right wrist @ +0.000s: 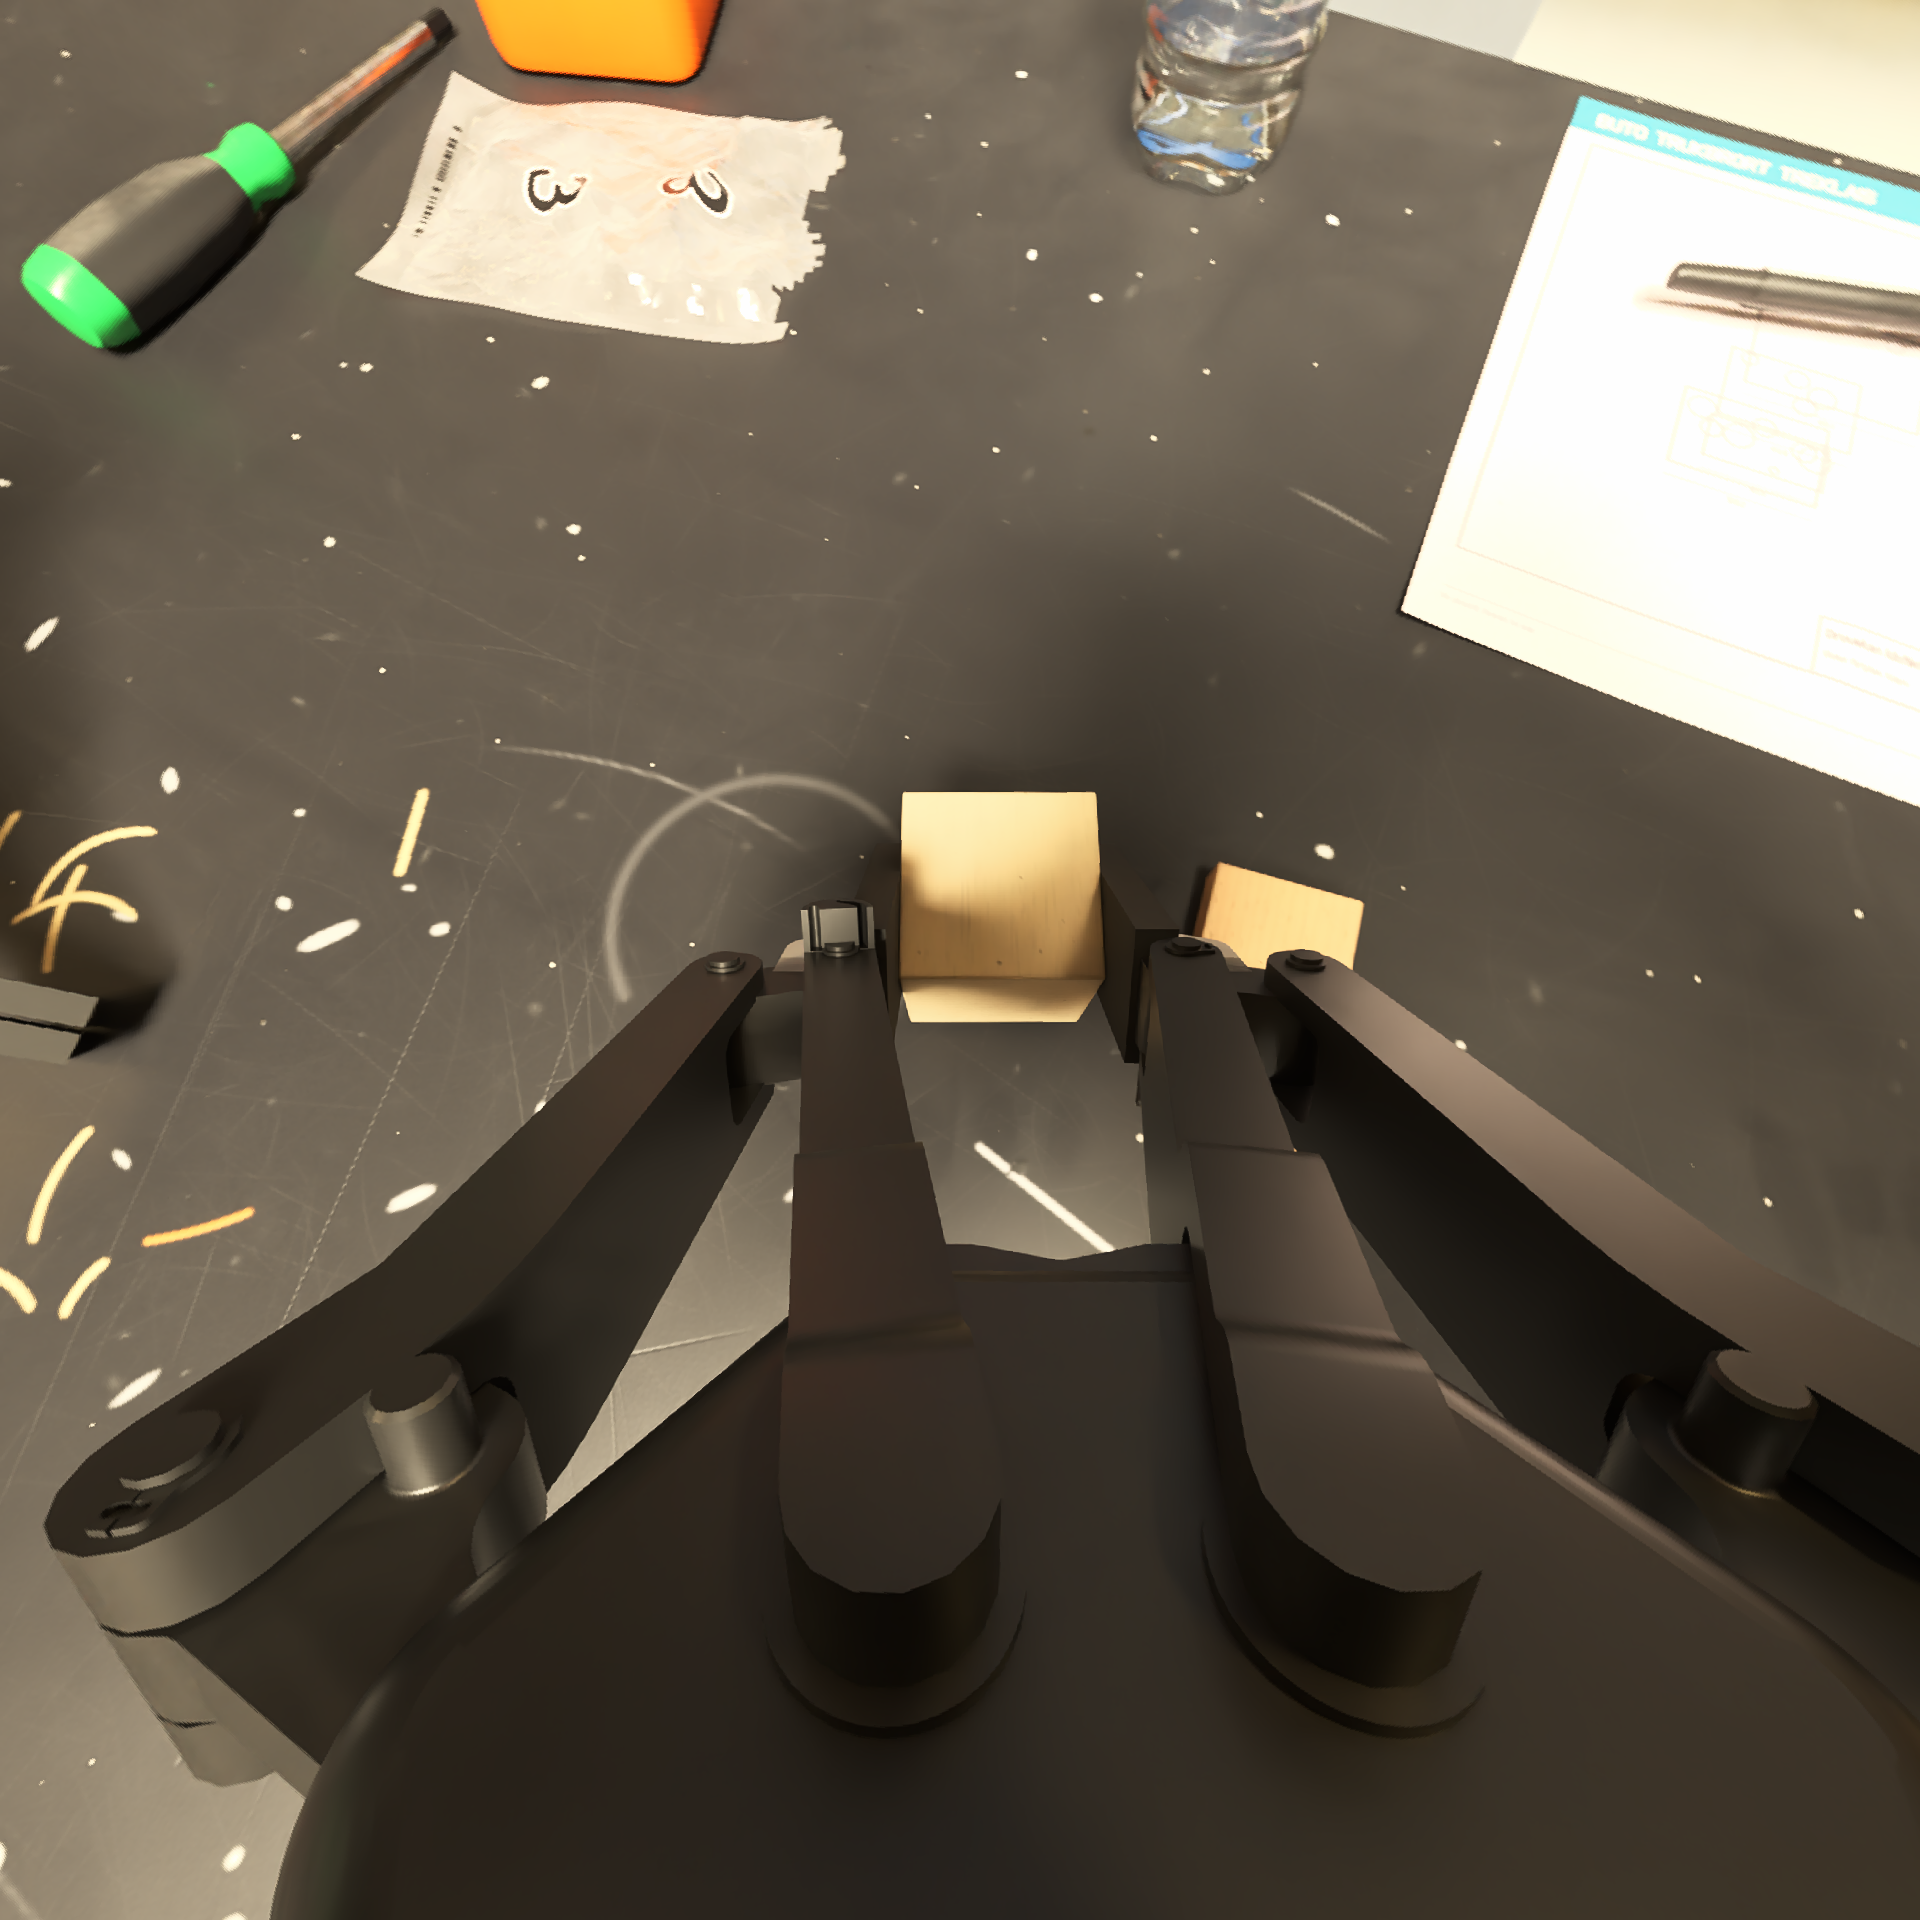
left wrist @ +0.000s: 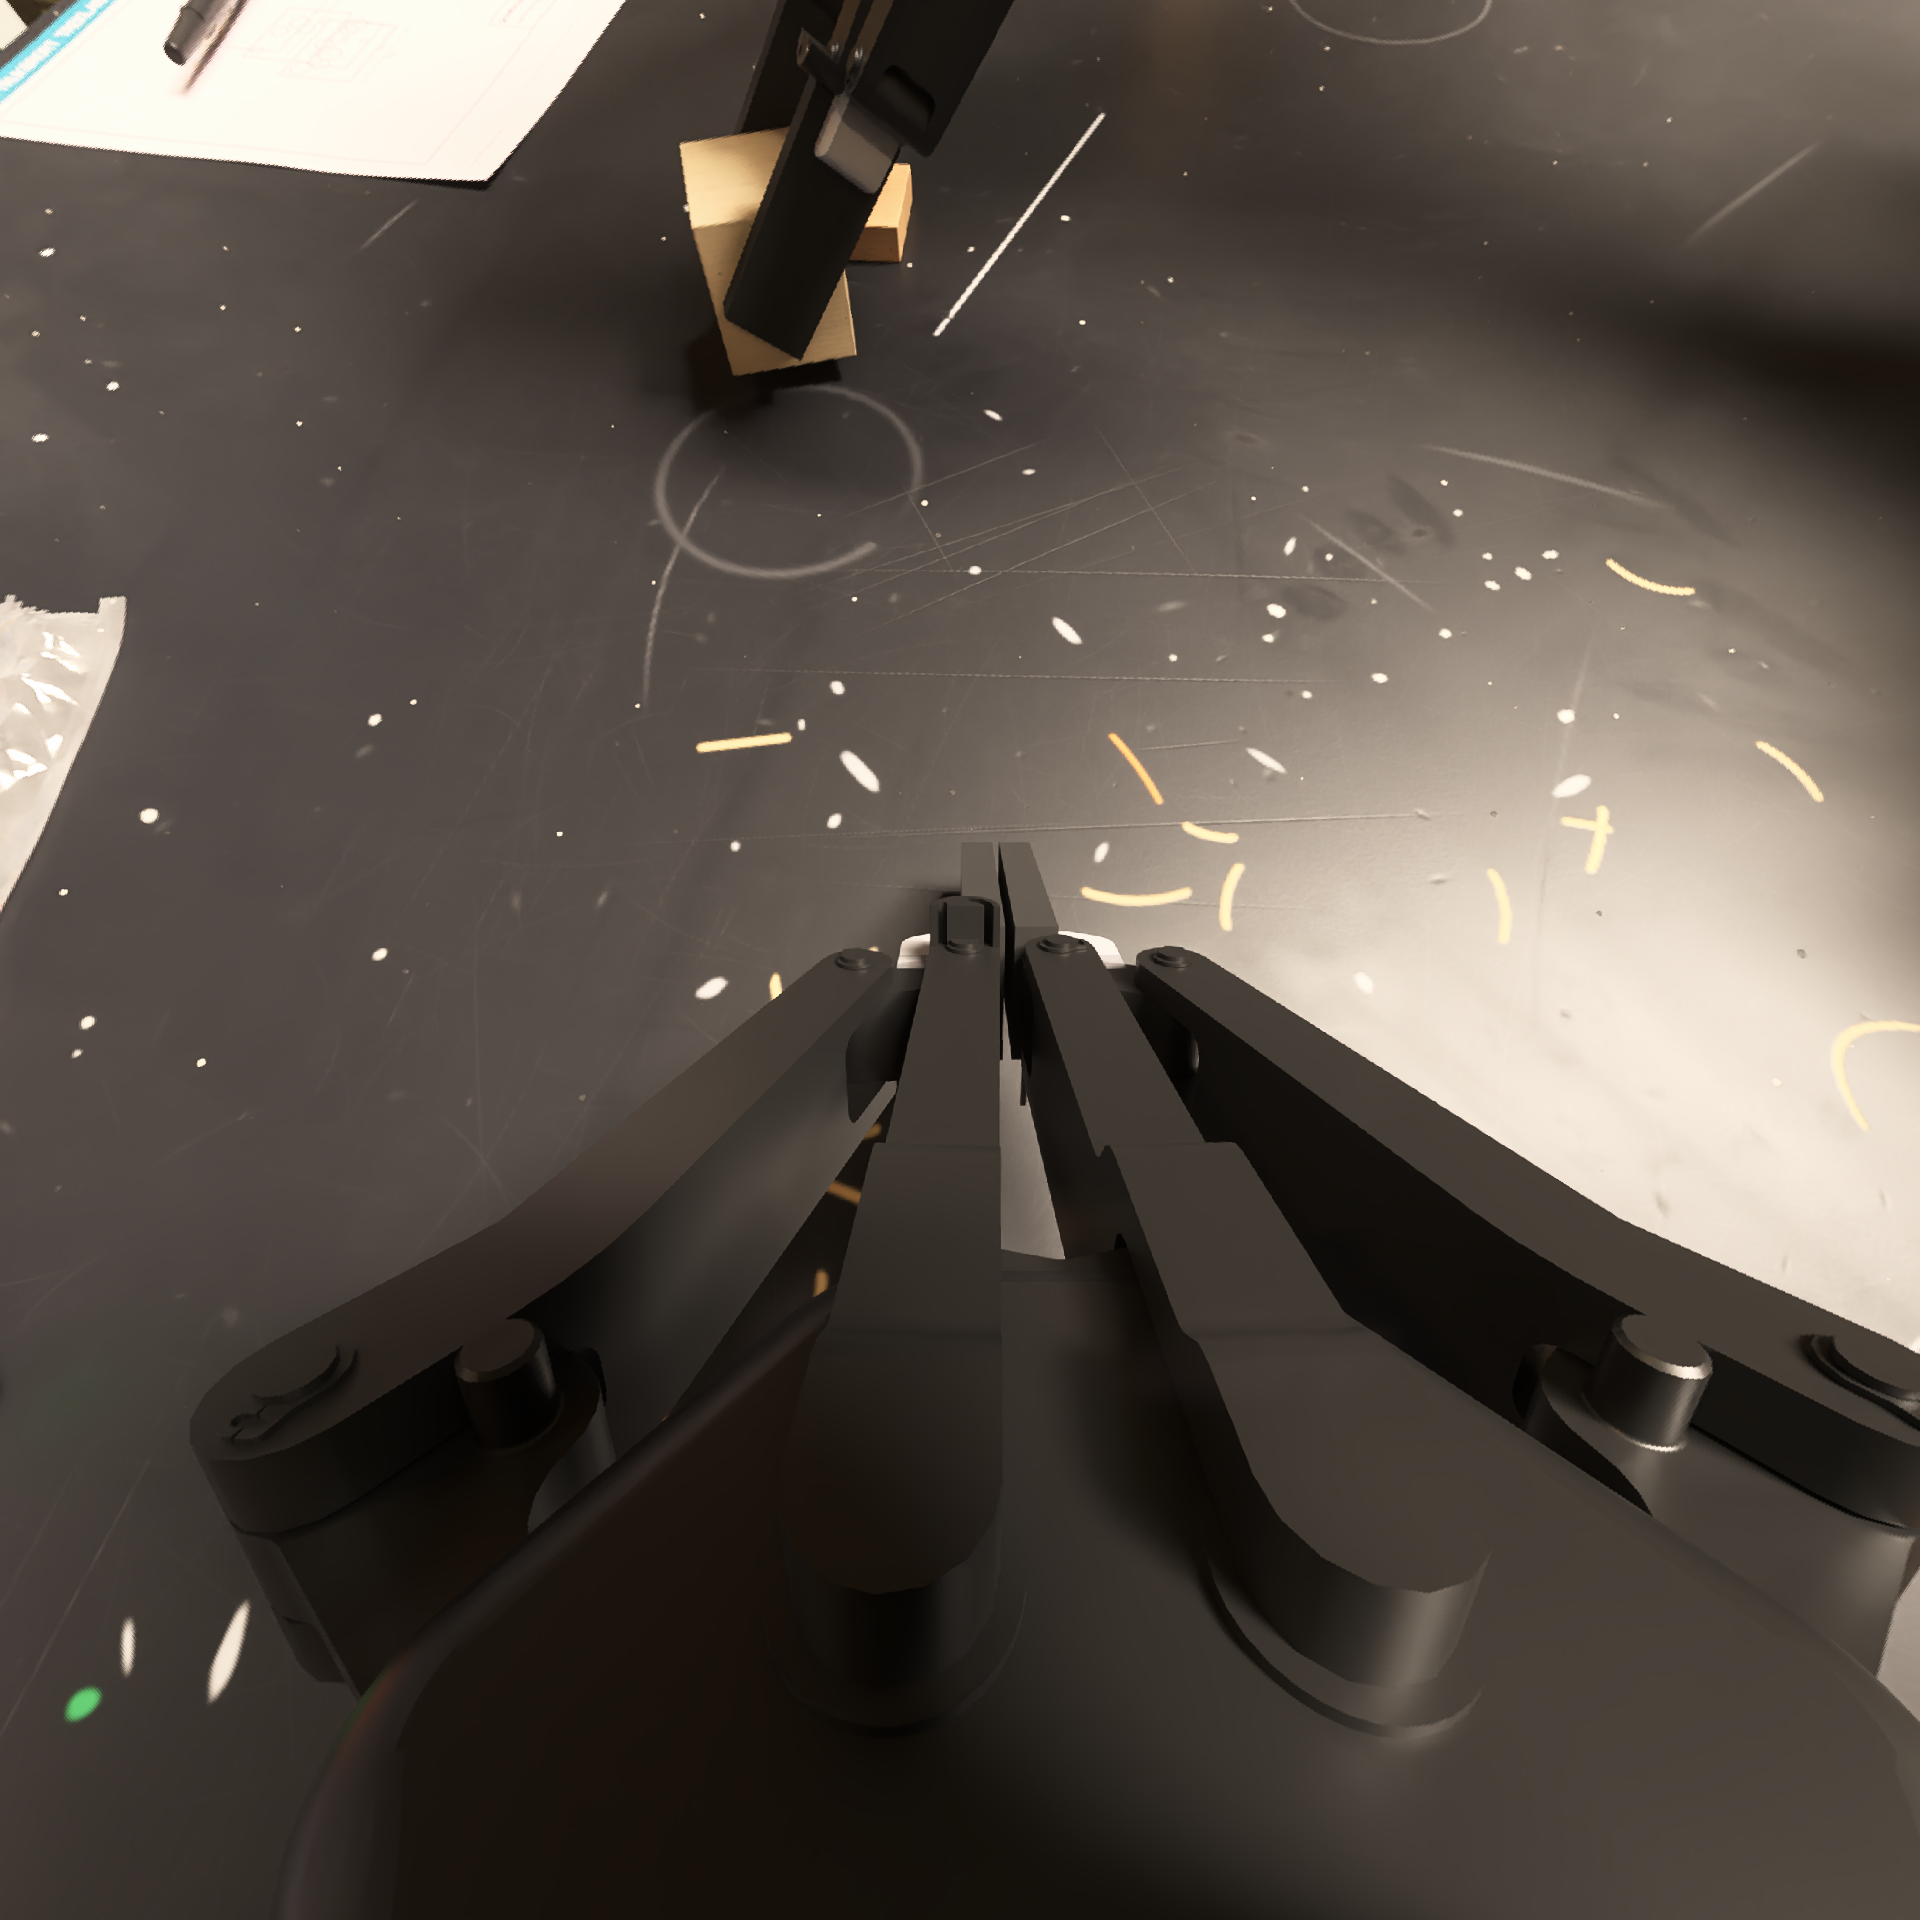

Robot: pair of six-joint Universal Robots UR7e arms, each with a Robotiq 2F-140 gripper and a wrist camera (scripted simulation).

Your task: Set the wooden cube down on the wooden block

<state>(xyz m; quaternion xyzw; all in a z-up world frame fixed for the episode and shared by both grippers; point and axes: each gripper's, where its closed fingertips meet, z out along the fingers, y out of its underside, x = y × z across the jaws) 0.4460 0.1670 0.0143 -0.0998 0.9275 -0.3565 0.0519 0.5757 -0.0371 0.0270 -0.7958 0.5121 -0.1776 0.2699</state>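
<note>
R gripper (right wrist: 1003, 966) grips the cube (right wrist: 997, 883) at frame centre, off the table; block (right wrist: 1283, 914) just to its right. L gripper (left wrist: 995, 868) is closed, empty. Lift higher, shift over block, square up, lower, then release.

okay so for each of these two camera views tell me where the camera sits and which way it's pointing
Left wrist view: on the left gripper, fingers shut and empty, looking along them across the dark table at the right gripper holding the wooden cube.
Right wrist view: on the right gripper, looking down its fingers at the wooden cube, with the wooden block just beside.
Shared: cube, block, table, paper sheet.
</note>
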